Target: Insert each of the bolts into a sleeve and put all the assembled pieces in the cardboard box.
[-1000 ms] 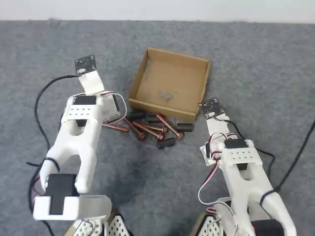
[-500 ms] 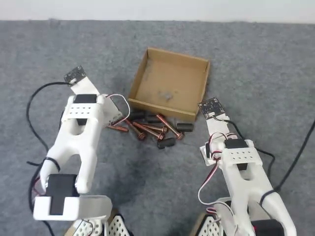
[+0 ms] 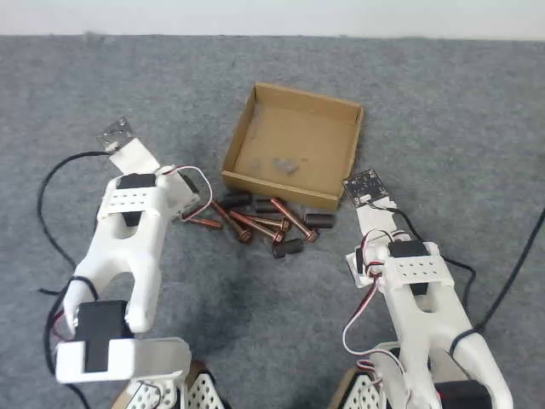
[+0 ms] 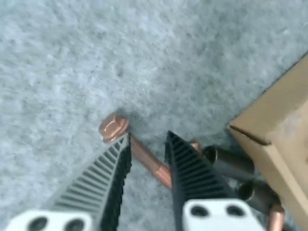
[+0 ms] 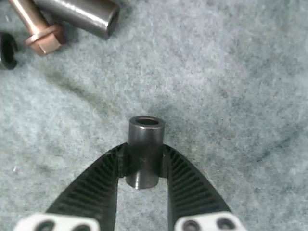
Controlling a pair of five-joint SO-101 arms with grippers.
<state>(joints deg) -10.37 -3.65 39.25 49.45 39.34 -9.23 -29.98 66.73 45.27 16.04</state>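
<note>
Copper bolts and dark sleeves lie in a loose pile [image 3: 266, 223] on the grey carpet, just in front of the cardboard box [image 3: 241, 136]. My left gripper [image 4: 147, 136] is open and low over the pile's left end. Its fingers straddle the shaft of a copper bolt [image 4: 114, 127], whose hex head lies just beyond one fingertip. That bolt [image 3: 204, 221] pokes out beside the left arm [image 3: 136, 213]. My right gripper [image 5: 144, 154] is shut on a dark sleeve [image 5: 146, 139], held upright with its bore facing the camera. The right arm [image 3: 407, 271] stands right of the pile.
The box [image 4: 284, 125] is close beside the left gripper, with two dark sleeves [image 4: 231, 163] lying against its wall. Near the right gripper lie another sleeve [image 5: 79, 14] and a bolt head [image 5: 43, 41]. Open carpet surrounds both arms. Cables trail at the left and right.
The left arm's wrist has swung left and come down over the leftmost bolt. The right arm has kept still with its sleeve.
</note>
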